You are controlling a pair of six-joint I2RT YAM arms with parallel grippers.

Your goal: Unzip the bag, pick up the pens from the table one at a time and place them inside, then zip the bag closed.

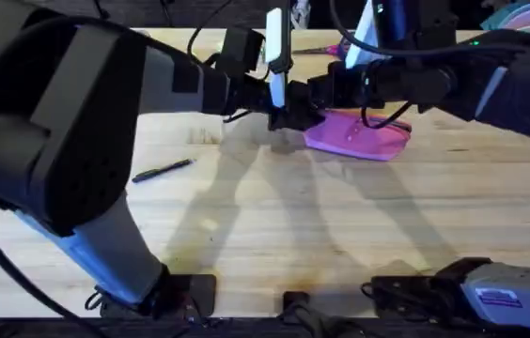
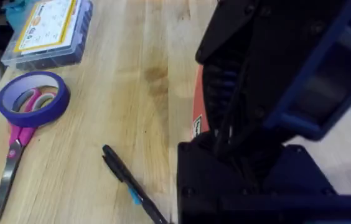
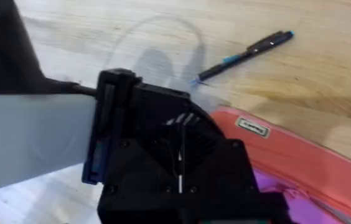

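The pink bag (image 1: 359, 136) lies on the table (image 1: 340, 225) at the far middle. Both arms meet over its left end: my left gripper (image 1: 288, 117) sits at the bag's left tip, and my right gripper (image 1: 340, 94) hovers just behind it. Neither gripper has hold of the bag. One black pen (image 1: 163, 170) lies alone to the left. A black pen (image 3: 247, 55) with a blue mark lies close to the bag's (image 3: 287, 155) labelled end, also seen in the left wrist view as the pen (image 2: 129, 183) beside a strip of the bag (image 2: 198, 106).
Pink-handled scissors (image 2: 10, 155) lie through a purple tape roll (image 2: 32, 99), with a clear plastic box (image 2: 48, 31) bearing a yellow label beyond them. The wide front half of the table holds nothing but the arms' shadows.
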